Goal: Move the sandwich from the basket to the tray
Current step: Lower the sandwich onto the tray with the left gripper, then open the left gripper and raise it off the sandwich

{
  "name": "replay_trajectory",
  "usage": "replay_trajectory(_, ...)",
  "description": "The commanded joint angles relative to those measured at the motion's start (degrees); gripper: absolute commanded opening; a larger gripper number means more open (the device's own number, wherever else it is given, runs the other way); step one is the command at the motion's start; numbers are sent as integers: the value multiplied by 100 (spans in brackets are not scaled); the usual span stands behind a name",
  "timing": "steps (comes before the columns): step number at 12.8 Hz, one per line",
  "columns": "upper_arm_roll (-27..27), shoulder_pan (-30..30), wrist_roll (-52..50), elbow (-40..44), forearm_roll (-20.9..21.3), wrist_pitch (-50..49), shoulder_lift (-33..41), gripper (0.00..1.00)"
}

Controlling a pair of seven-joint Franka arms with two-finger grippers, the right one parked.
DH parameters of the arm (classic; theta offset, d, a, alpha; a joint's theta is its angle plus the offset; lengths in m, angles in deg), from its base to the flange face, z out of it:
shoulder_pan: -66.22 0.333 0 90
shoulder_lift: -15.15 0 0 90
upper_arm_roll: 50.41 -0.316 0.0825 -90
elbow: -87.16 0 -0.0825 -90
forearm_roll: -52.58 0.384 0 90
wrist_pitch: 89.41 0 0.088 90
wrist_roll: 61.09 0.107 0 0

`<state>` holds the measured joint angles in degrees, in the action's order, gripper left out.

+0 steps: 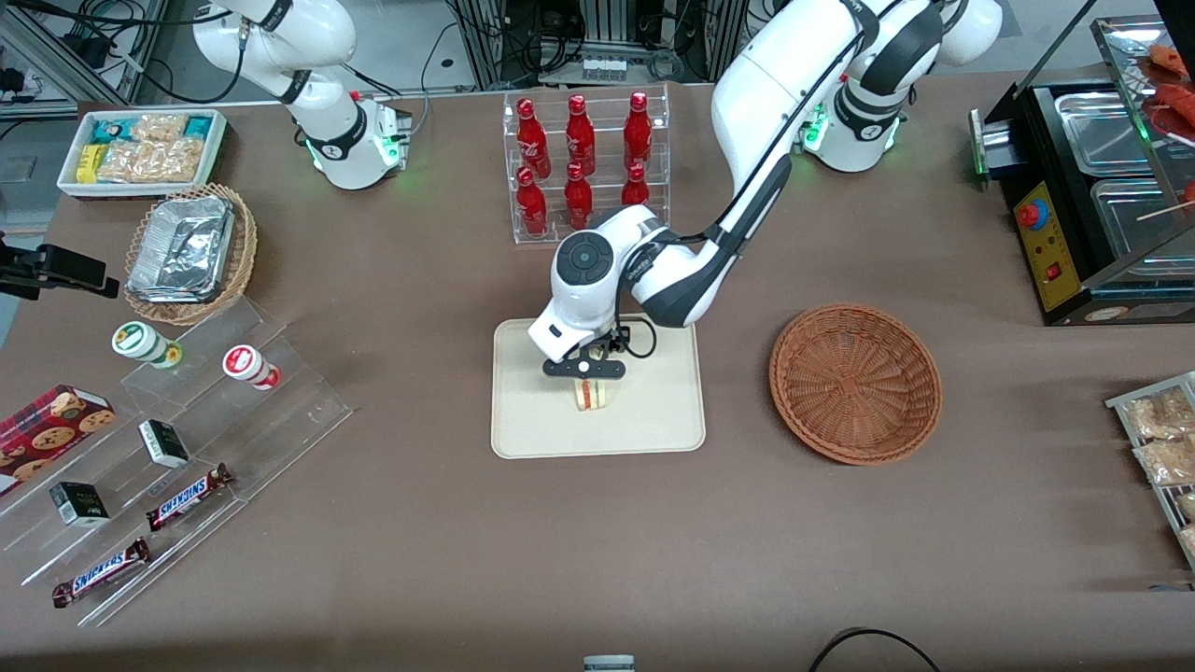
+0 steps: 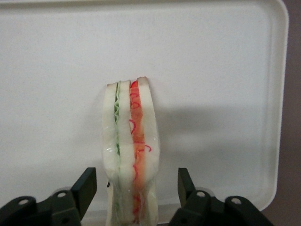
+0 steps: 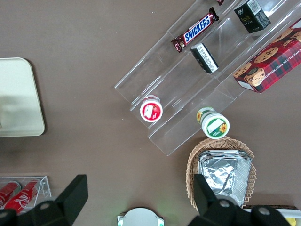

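A: While the gripper [image 1: 584,370] is hanging low over the tray [image 1: 653,411], where is the sandwich [image 1: 590,394] sitting?

B: It is standing on edge on the tray, directly between the fingers [image 2: 87,186], which are spread apart with a gap showing on each side. Its long axis is running straight out from the gripper.

A: And the basket [image 1: 854,383]?

B: It is lying empty on the bench [image 1: 597,541], toward the working arm's end. A straight lift looks like the way clear.
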<state>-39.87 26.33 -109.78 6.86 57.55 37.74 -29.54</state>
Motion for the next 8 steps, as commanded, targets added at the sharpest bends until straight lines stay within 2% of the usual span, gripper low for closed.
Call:
replay_trajectory(1, -70, -44, -45, 23, 4, -277, 424, 100)
replay_trajectory(5, -79, 166, -404, -21, 30, -1392, 1355, 100)
replay_trajectory(8, -79, 561, -493, -65, 74, -2333, 2041, 100)
